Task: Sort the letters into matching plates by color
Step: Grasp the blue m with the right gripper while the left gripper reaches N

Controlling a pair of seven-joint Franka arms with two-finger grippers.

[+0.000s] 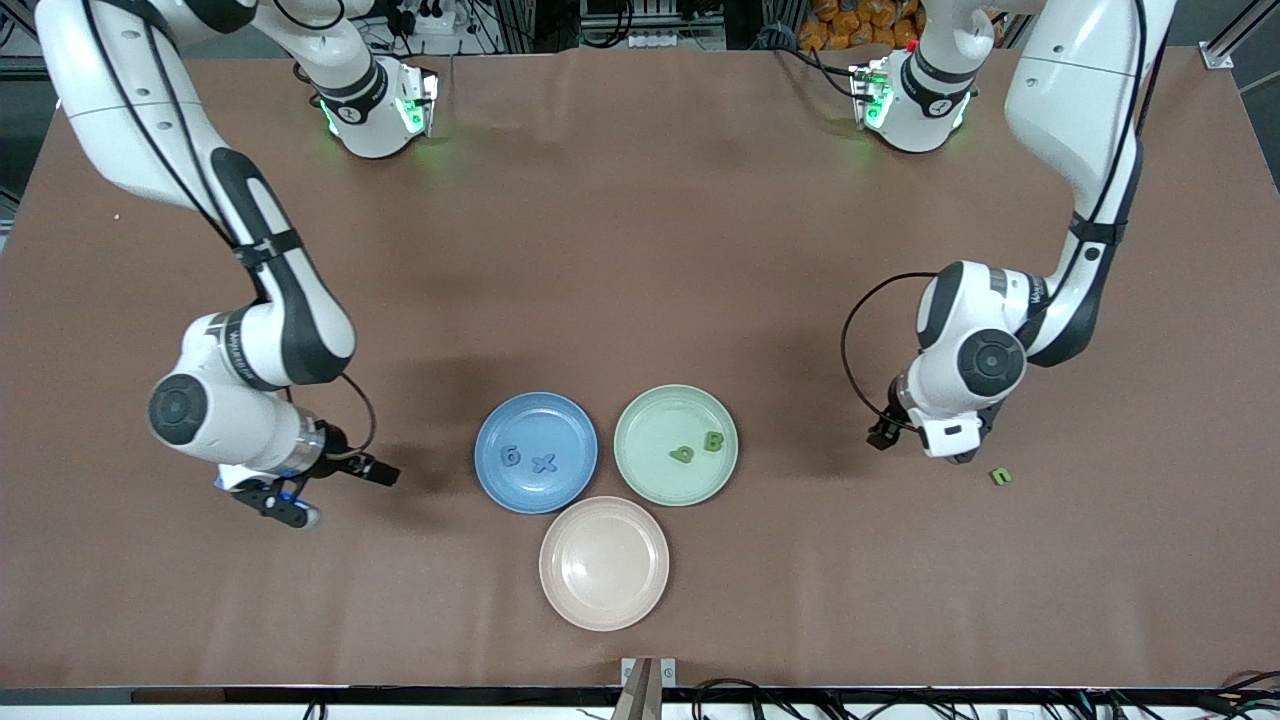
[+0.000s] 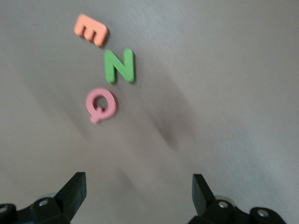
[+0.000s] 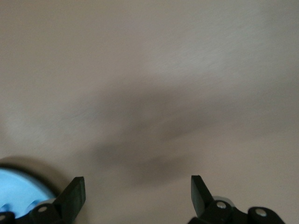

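Three plates sit low in the middle of the front view. The blue plate holds two blue letters. The green plate, just beside it toward the left arm's end, holds two green letters. The beige plate lies nearer the camera, touching or almost touching both.

The right gripper hangs at the lower left of the front view, over bare table toward the right arm's end from the blue plate. Its fingers stand wide apart with nothing between them, and its wrist view catches a sliver of the blue plate at one corner.

The left gripper hangs at the right of the front view, toward the left arm's end from the green plate. Its fingers are also spread and empty. A green N lies on the table close by it. The left wrist view shows that N in a loose row between an orange E and a pink Q.
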